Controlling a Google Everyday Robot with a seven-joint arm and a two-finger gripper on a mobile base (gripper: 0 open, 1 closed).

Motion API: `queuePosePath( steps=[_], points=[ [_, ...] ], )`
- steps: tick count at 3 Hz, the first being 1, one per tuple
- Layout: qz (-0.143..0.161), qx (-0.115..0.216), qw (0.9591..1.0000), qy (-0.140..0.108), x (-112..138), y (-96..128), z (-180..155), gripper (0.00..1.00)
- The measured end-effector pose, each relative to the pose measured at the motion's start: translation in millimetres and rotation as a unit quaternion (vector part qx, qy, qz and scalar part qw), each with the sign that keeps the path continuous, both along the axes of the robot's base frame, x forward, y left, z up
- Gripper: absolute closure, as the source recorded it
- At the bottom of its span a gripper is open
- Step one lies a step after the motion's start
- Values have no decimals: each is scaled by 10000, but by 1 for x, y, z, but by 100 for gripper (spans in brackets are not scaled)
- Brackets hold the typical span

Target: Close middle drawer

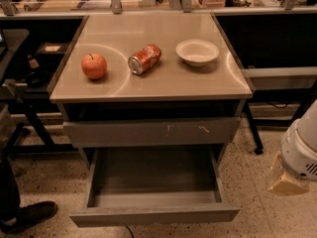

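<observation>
The middle drawer (153, 214) is pulled far out at the bottom of the grey cabinet, with a plain grey front and an empty grey box inside. Above it is the drawer front with white scratch marks (151, 131), slightly out. My arm's white housing (301, 145) and the gripper end (286, 181) are at the right edge, to the right of the open drawer and apart from it, about level with it.
On the cabinet top (148, 86) lie an apple (94, 66), a tipped red can (144, 59) and a white bowl (197, 52). A person's dark shoe (29, 215) is at the lower left. Dark desks and legs stand on both sides.
</observation>
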State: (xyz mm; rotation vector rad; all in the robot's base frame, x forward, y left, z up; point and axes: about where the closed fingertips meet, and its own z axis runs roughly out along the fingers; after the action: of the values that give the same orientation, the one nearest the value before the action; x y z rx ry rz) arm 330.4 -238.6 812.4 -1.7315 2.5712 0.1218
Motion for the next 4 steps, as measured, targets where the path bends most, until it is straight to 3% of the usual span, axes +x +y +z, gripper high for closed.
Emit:
queuePosePath(
  steps=[1, 2, 4],
  points=[
    [-199, 95, 9996, 166, -12, 1, -28, 100],
    [-495, 275, 9975, 429, -27, 2, -81, 100],
    [-865, 733, 9902, 815, -30, 14, -151, 100]
  ],
)
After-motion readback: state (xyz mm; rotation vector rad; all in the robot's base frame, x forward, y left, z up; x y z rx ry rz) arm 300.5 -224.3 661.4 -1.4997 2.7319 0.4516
